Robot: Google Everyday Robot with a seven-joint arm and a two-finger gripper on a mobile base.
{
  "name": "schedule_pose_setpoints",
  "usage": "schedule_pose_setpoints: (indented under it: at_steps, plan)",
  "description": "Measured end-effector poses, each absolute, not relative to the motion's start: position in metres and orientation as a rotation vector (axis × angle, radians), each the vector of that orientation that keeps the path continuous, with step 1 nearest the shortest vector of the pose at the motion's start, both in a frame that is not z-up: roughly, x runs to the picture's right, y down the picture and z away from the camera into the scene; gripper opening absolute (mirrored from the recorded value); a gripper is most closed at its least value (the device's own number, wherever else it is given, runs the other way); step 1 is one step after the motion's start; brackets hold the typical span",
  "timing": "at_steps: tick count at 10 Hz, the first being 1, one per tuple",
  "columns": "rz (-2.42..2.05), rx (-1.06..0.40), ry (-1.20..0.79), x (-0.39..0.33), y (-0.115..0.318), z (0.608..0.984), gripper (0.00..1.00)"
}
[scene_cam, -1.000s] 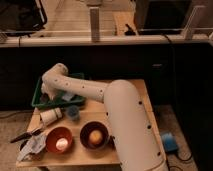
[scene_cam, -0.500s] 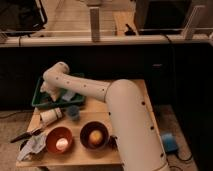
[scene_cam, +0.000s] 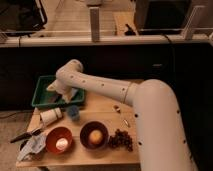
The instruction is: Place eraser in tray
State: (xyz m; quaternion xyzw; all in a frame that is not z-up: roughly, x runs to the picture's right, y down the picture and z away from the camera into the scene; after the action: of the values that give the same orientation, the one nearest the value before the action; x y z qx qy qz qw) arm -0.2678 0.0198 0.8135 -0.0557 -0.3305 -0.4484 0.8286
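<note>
The green tray (scene_cam: pixel 42 86) stands at the table's back left corner. My gripper (scene_cam: pixel 59 93) hangs well above the tray's middle, at the end of the white arm (scene_cam: pixel 105 89) that reaches in from the right. The arm's wrist covers much of the tray's inside. No small black eraser shows; it is hidden by the gripper or out of view.
A white cup (scene_cam: pixel 50 116) lies on its side in front of the tray, beside a small blue object (scene_cam: pixel 73 112). Two reddish bowls (scene_cam: pixel 59 140) (scene_cam: pixel 94 135) stand near the front edge, with dark grapes (scene_cam: pixel 120 139) to their right. A black utensil (scene_cam: pixel 22 135) and a crumpled wrapper (scene_cam: pixel 33 145) lie front left.
The arm's upper joint and wrist have shifted a little to the right over the tray. The things on the table have not moved.
</note>
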Motion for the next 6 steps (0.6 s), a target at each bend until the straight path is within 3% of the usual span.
schedule_pose_setpoints:
  at_steps: [6]
  plan:
    - [-0.966,-0.113,-0.71,-0.261,0.021,0.8031,0.8]
